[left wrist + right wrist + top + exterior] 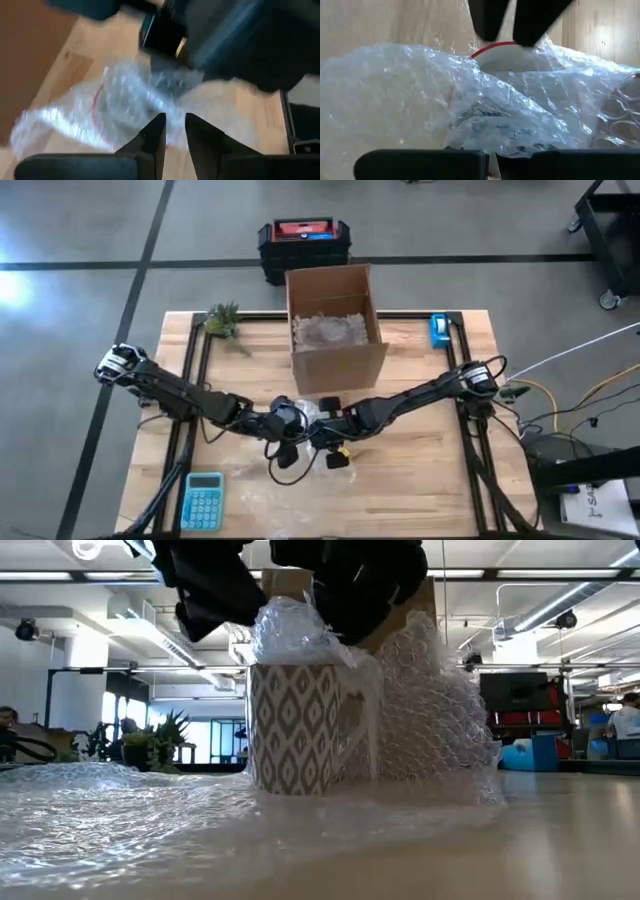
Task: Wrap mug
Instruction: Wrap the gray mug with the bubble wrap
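Bubble wrap (120, 810) spread across table front, bunched over patterned mug (300, 725) at table centre. Right gripper (490, 160) clenched on wrap above rim; left gripper (174, 137) narrowly parted, grasping nothing. Best tucked loosely, mug kept upright. Beyond, open cardboard box (333, 325) holding more crumpled wrap.

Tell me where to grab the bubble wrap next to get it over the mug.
Probably take the loose bubble wrap lying flat on the table beside the mug, at its free edge, coming down from above. That sheet is slack and unpinned, while the far side already stands bunched against the mug. Both pincers, left and right, hover over the mug's rim.
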Robot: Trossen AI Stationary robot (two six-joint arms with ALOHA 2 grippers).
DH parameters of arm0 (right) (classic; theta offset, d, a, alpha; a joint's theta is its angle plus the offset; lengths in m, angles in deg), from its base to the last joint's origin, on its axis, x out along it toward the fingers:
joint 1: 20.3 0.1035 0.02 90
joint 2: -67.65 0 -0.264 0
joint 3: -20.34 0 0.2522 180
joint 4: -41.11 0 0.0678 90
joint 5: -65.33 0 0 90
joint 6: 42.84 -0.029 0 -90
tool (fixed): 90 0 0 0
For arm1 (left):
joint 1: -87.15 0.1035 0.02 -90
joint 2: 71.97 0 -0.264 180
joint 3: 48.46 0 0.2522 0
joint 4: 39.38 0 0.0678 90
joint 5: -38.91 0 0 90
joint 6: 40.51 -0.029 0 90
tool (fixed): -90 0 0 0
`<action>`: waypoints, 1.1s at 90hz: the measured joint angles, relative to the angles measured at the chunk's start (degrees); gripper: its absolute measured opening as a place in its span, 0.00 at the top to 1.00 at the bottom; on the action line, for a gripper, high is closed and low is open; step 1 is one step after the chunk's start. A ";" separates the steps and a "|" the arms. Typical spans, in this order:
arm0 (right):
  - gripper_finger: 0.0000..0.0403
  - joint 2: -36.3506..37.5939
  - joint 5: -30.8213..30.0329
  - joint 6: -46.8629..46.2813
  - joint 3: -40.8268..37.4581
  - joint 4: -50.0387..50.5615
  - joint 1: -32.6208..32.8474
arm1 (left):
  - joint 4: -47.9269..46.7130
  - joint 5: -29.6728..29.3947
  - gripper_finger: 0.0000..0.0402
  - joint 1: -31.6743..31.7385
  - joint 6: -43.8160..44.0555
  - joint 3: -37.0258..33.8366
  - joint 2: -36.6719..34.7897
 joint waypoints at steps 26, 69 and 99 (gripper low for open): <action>0.99 -0.02 0.27 0.02 -0.06 0.22 0.04 | 1.50 -2.33 0.85 0.83 -3.70 -0.09 6.39; 0.99 3.99 -3.45 3.10 9.16 8.80 0.19 | 0.97 -7.94 0.85 0.90 -1.75 -0.83 9.02; 0.99 4.06 -5.95 0.99 1.35 6.25 -2.89 | 1.21 -7.81 0.85 0.90 -1.49 -0.90 9.02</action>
